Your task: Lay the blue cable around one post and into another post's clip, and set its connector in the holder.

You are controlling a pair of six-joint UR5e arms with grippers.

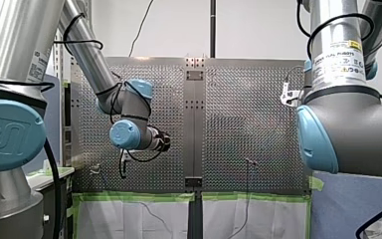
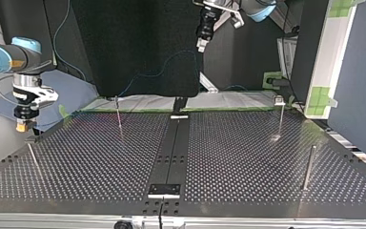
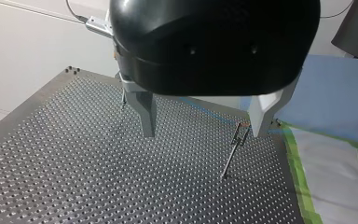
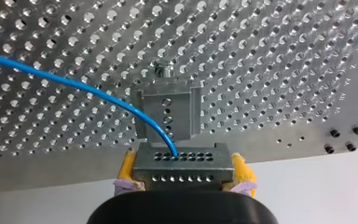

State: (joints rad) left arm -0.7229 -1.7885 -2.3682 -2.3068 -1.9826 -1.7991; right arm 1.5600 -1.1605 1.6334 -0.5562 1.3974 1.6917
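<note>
Gripping the connector (image 4: 182,164) firmly in my right gripper (image 4: 183,173), just short of the holder (image 4: 168,111).
Trailing the blue cable (image 4: 74,86) over the table (image 4: 284,70); holding my left gripper (image 3: 205,132) wide open, empty, near a clip post (image 3: 233,148).

Cable's far end unseen
From the connector (image 4: 182,165) the blue cable (image 4: 51,74) runs toward ten o'clock and is cut off there.

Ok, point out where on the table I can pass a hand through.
Free on the table: the stretch between the strip and the thin post, and the wider one between the strip and the clip post and plain post. Crowded: the top view's left edge, where my right gripper holds the connector by the holder, cable trailing.
</note>
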